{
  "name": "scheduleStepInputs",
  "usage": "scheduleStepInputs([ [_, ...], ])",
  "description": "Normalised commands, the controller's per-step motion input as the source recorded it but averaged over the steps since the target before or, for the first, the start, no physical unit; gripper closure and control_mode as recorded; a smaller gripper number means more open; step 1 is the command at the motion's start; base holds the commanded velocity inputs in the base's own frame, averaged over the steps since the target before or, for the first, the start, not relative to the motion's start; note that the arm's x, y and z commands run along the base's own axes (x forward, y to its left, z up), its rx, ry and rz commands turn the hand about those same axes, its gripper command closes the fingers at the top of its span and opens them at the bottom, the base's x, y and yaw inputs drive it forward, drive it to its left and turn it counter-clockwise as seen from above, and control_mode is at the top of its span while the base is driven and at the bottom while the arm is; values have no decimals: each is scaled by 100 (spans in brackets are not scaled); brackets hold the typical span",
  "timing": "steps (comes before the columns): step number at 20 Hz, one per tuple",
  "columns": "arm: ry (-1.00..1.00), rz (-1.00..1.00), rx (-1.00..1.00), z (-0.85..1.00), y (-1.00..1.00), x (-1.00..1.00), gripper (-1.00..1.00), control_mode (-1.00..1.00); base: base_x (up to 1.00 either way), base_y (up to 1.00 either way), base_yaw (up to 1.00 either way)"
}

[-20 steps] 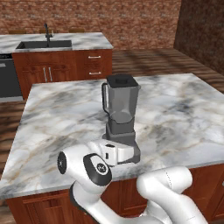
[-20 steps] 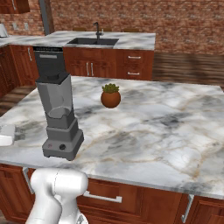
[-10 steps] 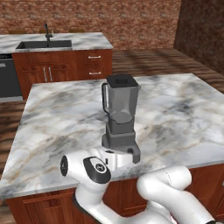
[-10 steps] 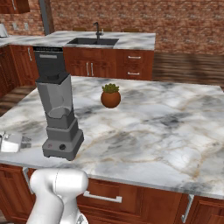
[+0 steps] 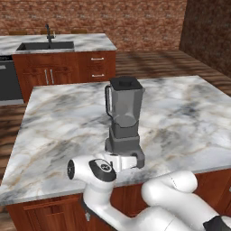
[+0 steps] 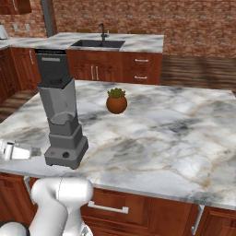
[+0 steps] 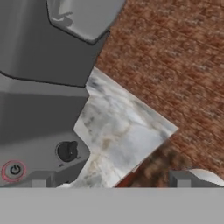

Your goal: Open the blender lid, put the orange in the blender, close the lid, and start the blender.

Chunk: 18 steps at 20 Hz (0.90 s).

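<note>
The marble island [image 5: 189, 122] is taking up the middle of both base views, with a back counter [image 6: 138, 42] and its sink [image 6: 97, 44] lying beyond it at twelve o'clock. The white arm [image 5: 171, 203] is rising from the near edge and bending toward the island's front side.

The blender [image 5: 124, 121] is standing upright on the island near that front edge, its grey jar sitting on the boxy dark base. The blender lid [image 5: 125, 83] is sitting squarely on top of the jar, closing it. In the hand view the base [image 7: 39, 127] is looming close at nine o'clock, showing a black knob [image 7: 67, 151] and, at seven o'clock, a red-ringed power button [image 7: 14, 170].

In the right base view a small plant pot [image 6: 116, 101] is standing on the island at about two o'clock from the blender, well apart from it.

The gripper [image 5: 128, 161] is hanging low, just beside the front of the blender's base, pointing sideways across it. Its fingers [image 7: 181, 178] are standing wide apart and are holding nothing.

The orange cannot be made out.
</note>
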Motion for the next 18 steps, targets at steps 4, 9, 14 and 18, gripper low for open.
scheduleStepInputs([
  [4, 34, 0, -12, 0, 0, 28, -100, -100, 0, 0, 0],
  [9, 26, 0, -12, -10, 0, 6, -100, -100, 0, 0, 0],
  [14, 9, 0, -4, -27, 0, 0, -100, -100, 0, 0, 0],
  [18, 1, 0, 0, -2, -9, 0, -100, -100, 0, 0, 0],
])
